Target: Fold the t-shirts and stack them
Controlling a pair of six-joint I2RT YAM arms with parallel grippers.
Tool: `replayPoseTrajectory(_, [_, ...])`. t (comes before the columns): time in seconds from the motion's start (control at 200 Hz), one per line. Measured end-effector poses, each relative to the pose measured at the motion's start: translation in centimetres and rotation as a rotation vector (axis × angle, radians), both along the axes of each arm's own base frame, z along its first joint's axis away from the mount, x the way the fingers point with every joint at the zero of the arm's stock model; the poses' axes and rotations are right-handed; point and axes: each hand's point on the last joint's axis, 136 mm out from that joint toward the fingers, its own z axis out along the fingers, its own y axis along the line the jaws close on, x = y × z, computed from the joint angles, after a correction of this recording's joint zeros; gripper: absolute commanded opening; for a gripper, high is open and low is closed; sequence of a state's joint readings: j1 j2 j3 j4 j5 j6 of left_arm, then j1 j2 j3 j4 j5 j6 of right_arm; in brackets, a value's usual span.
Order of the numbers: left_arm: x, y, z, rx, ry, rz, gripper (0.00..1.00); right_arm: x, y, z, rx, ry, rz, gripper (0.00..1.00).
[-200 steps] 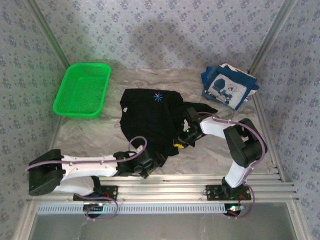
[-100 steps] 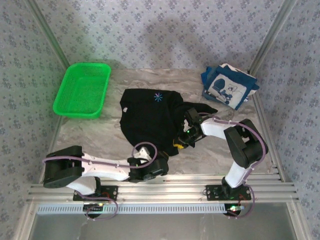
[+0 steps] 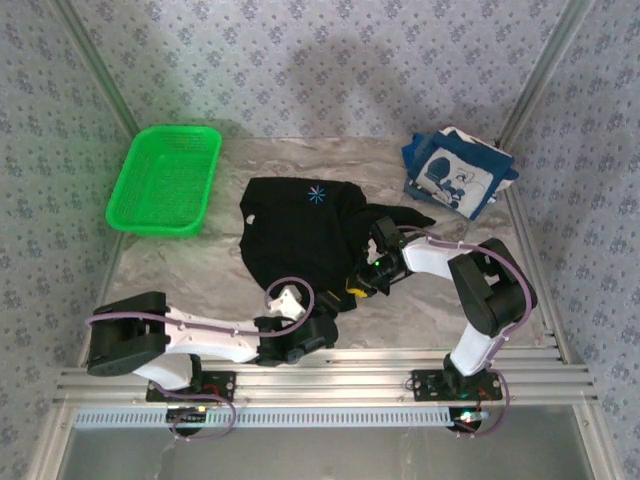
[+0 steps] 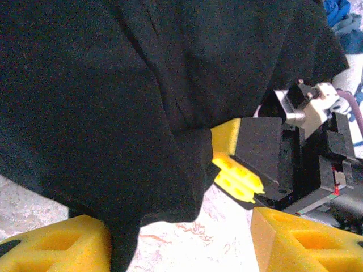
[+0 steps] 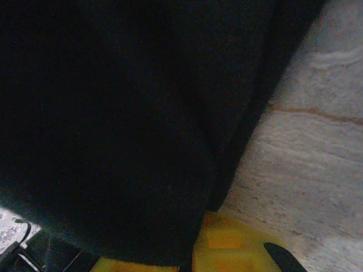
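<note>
The black t-shirt (image 3: 295,235) lies spread but rumpled in the middle of the desk (image 3: 180,265), its small white mark (image 3: 316,194) toward the far side, and it is not yet folded. At its near right corner my right tool (image 4: 229,157) looks pressed together on the hem. I read that hold as an anchor, so the cloth can be lifted or drawn over without sliding. My left tool (image 4: 181,249) sits low at the shirt's near edge, just left of the right one. Its yellow fingers are spread wide, with a flap of hem hanging just inside the left finger. I judge it is lining up a second grip, so both arms can carry the near edge toward the far side in one fold.

A stack of folded blue and white t-shirts (image 3: 455,178) lies in the far right corner, well apart, and I take that to be where the stack belongs. The green basket (image 3: 165,185) stands at the far left, apart from the shirt and out of the path. What crowds me is the two tools themselves, close together over the same corner of cloth.
</note>
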State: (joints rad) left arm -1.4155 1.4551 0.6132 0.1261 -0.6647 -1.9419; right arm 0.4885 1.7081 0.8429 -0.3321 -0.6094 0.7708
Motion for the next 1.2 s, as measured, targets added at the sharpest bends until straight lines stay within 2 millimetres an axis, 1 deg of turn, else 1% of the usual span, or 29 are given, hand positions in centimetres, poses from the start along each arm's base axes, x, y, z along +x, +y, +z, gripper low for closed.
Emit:
replayPoseTrajectory(0.13, [-0.6, -0.9, -0.7, 0.005, 0.011, -0.043, 0.58, 0.0, 0.0, 0.0, 0.000, 0.000, 0.000, 0.13])
replayPoseTrajectory(0.225, [-1.7, -1.3, -1.3, 0.006, 0.029, -0.066, 0.56, 0.0, 0.0, 0.0, 0.000, 0.000, 0.000, 0.13])
replayPoseTrajectory(0.3, [-2.5, -1.4, -1.5, 0.008, 0.042, -0.080, 0.56, 0.0, 0.0, 0.0, 0.000, 0.000, 0.000, 0.13])
replayPoseTrajectory(0.395, [-3.0, -1.0, -1.7, 0.026, 0.055, -0.088, 0.55, 0.0, 0.0, 0.0, 0.000, 0.000, 0.000, 0.13])
replayPoseTrajectory(0.575, [-3.1, -0.2, -2.2, 0.062, 0.069, -0.080, 0.51, 0.0, 0.0, 0.0, 0.001, -0.001, 0.000, 0.13])
replayPoseTrajectory(0.78, [-3.4, -0.3, -2.5, 0.069, 0.081, -0.091, 0.51, 0.0, 0.0, 0.0, 0.000, -0.001, 0.000, 0.13])
replayPoseTrajectory(0.889, [-3.6, -0.3, -2.9, 0.079, 0.095, -0.104, 0.52, 0.0, 0.0, 0.0, 0.001, -0.001, 0.000, 0.13])
replayPoseTrajectory(1.024, [-3.9, -0.8, -3.4, 0.098, 0.118, -0.134, 0.53, 0.0, 0.0, 0.0, 0.004, -0.003, 0.001, 0.13])
replayPoseTrajectory(1.199, [-3.7, -1.8, -2.7, 0.096, 0.125, -0.156, 0.53, 0.0, 0.1, -0.1, 0.012, -0.005, 0.001, 0.13])
